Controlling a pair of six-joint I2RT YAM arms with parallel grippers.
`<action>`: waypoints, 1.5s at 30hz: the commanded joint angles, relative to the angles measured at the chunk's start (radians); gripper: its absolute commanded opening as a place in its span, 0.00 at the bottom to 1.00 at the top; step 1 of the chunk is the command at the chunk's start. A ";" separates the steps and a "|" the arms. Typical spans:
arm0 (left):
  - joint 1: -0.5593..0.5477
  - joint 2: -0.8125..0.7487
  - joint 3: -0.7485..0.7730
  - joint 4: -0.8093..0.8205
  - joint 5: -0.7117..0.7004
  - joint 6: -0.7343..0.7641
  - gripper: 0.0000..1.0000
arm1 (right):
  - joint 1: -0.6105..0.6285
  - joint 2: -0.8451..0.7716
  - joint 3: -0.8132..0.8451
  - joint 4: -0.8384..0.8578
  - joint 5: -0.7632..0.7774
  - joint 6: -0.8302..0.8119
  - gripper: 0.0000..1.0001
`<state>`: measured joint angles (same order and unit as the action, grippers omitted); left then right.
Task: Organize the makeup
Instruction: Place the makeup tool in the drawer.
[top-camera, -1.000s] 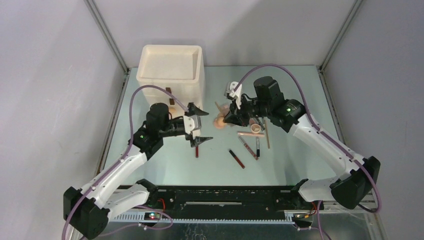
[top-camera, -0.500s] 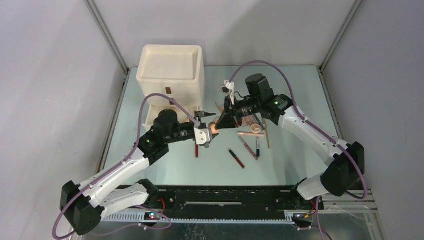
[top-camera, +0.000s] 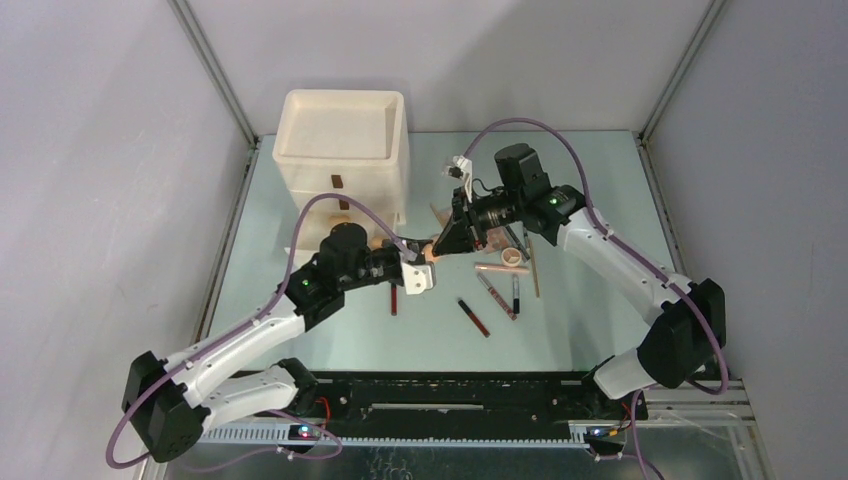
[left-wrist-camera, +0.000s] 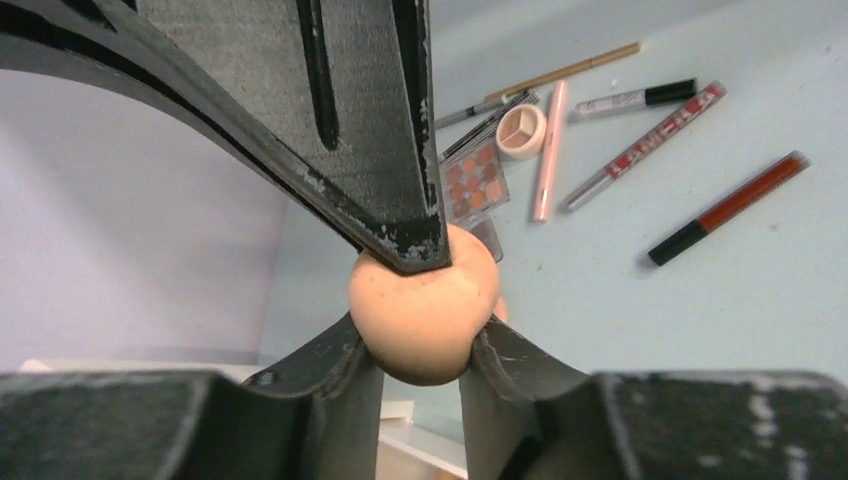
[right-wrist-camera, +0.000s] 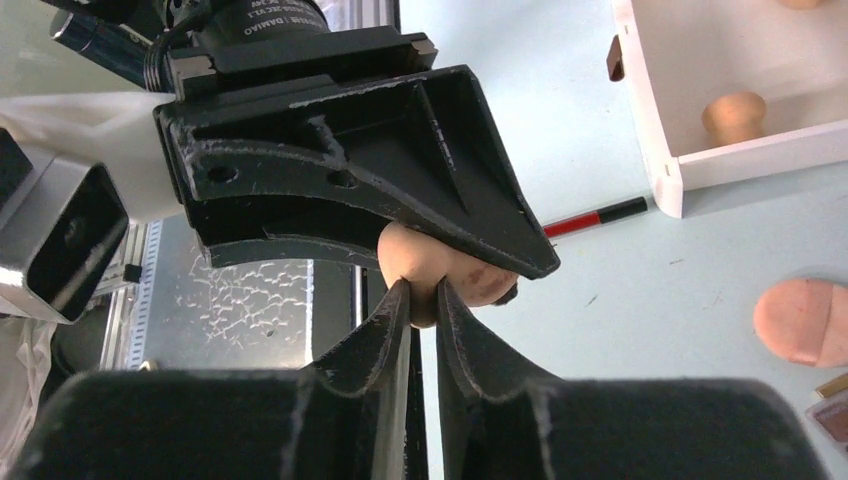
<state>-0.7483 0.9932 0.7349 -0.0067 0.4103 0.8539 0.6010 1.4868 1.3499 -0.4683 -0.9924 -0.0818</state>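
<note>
While we hand over, peach sponge: pinched by left gripper and right gripper together.
Drawer: second sponge stowed.
Beyond fingers: palette, compact, tubes waiting.

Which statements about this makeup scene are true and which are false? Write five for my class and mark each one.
1. The left gripper and the right gripper both touch one peach sponge. True.
2. That sponge lies flat on the table. False: it is pinched between the fingers of both grippers.
3. A second sponge sits in the open white drawer. True.
4. Every tube and pencil is already stored away. False: several lie on the table, among them a red-and-black pencil.
5. The right gripper holds the palette. False: the palette lies on the table beside the round compact.
</note>
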 joint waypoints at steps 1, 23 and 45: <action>-0.010 -0.005 0.004 0.036 -0.084 0.030 0.29 | -0.008 -0.005 0.038 0.004 -0.017 -0.004 0.26; 0.437 0.252 0.087 -0.362 -0.389 0.417 0.30 | -0.177 -0.196 -0.144 -0.122 0.137 -0.251 0.67; 0.364 0.012 0.118 -0.440 -0.096 0.241 1.00 | -0.229 -0.235 -0.212 -0.101 0.168 -0.274 0.66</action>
<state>-0.3244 1.0859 0.8124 -0.4278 0.1482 1.1862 0.3927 1.2854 1.1423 -0.6003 -0.8482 -0.3363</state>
